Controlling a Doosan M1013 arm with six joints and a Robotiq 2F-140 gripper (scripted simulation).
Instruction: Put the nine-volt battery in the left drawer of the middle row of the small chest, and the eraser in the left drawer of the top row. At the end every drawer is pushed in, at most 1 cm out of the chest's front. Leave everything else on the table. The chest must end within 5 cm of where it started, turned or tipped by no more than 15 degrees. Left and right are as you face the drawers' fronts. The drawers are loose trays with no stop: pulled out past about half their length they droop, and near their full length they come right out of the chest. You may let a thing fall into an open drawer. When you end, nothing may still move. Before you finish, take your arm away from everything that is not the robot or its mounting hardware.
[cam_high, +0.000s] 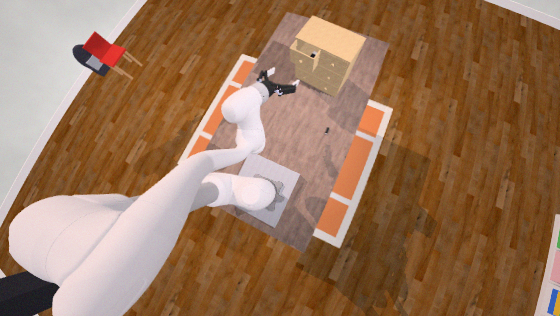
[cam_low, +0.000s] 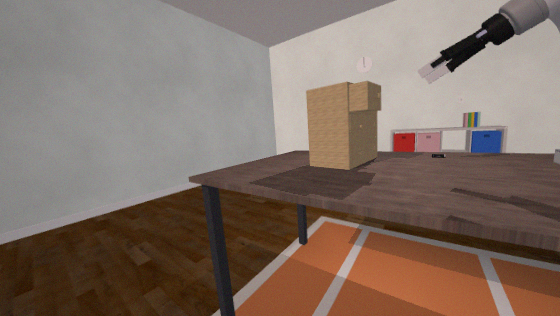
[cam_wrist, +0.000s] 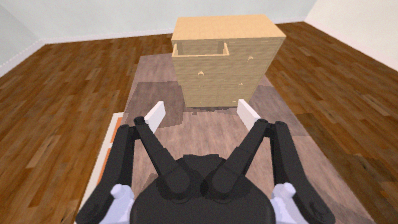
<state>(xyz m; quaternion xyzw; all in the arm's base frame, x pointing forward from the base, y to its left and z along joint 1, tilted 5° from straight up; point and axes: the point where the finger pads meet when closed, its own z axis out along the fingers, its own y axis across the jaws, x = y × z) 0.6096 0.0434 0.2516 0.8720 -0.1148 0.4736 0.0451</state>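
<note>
The small wooden chest (cam_high: 327, 55) stands at the far end of the table; it also shows in the side view (cam_low: 342, 125) and the wrist view (cam_wrist: 227, 60). Its top-row left drawer (cam_wrist: 200, 49) is pulled partly out (cam_low: 365, 96); the other drawers look pushed in. A small dark spot (cam_high: 312, 54) shows in the open drawer; I cannot tell what it is. A small dark object (cam_high: 326, 130) (cam_low: 438, 156) lies on the table, right of the middle; it is too small to name. My gripper (cam_wrist: 200, 106) (cam_low: 432, 72) (cam_high: 283, 76) is open and empty. It hangs high above the table in front of the chest, pointing at the drawer fronts.
The arm's grey base plate (cam_high: 267, 187) sits at the near end of the table. An orange and white mat (cam_high: 352, 167) lies on the floor under the table. A red chair (cam_high: 102, 52) and a low shelf with coloured boxes (cam_low: 447, 140) stand far off.
</note>
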